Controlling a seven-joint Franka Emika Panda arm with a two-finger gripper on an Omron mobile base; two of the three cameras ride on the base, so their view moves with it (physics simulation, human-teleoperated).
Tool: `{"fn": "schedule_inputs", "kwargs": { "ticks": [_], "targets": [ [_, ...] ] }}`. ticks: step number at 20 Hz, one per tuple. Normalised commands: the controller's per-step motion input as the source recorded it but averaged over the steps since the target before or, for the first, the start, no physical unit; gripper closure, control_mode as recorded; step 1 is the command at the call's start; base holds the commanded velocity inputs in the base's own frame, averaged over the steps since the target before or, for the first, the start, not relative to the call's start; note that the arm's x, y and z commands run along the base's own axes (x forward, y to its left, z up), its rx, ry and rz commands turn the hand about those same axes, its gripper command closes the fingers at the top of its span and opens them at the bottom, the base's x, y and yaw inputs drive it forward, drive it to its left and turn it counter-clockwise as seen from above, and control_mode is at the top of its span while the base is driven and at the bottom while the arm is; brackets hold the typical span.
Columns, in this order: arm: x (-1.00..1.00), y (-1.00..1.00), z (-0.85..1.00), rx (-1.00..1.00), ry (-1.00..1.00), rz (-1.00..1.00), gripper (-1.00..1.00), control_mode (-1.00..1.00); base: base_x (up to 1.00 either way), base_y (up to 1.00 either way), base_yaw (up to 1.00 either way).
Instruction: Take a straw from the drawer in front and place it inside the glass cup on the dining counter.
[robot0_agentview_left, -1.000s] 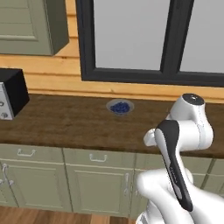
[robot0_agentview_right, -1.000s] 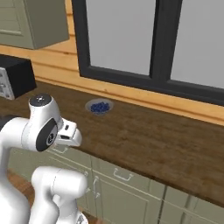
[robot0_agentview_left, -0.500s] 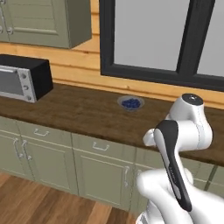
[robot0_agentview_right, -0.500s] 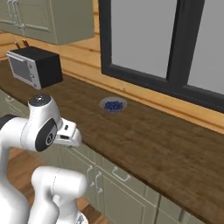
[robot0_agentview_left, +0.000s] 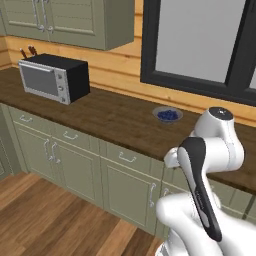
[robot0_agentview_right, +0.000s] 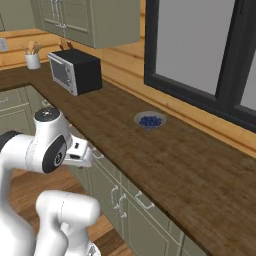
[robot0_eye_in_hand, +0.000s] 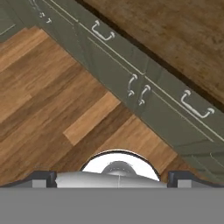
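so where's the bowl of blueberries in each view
Left base view: the bowl of blueberries sits right of centre on the wall counter, below the window.
Right base view: it is at mid-frame, right of the microwave.
Hand view: not in it; the view looks at drawers and floor.
Shared landmark: the microwave, left of the bowl in both base views.

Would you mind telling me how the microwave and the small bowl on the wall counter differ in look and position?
The microwave is a tall black box with a silver front; the bowl is low, round and pale, holding dark blue contents. The microwave stands near the upper cabinets; the bowl sits further along, below the dark-framed window. The microwave is much the larger. Both rest on the same dark wood counter, close to the wall.
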Motion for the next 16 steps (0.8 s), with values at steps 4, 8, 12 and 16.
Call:
{"fn": "schedule_inputs", "kwargs": {
  "ticks": [4, 8, 12, 16],
  "targets": [
    [0.04, 0.00, -0.24, -0.07, 0.00, 0.45, -1.00, -1.00, 0.00, 0.00, 0.00],
    [0.38, 0.06, -0.22, -0.14, 0.05, 0.44, -1.00, -1.00, 0.00, 0.00, 0.00],
    [0.97, 0.55, -0.05, -0.17, 0.17, 0.14, -1.00, -1.00, 0.00, 0.00, 0.00],
    [1.00, 0.61, -0.13, -0.16, 0.25, 0.04, -1.00, -1.00, 0.00, 0.00, 0.00]
  ]
}}
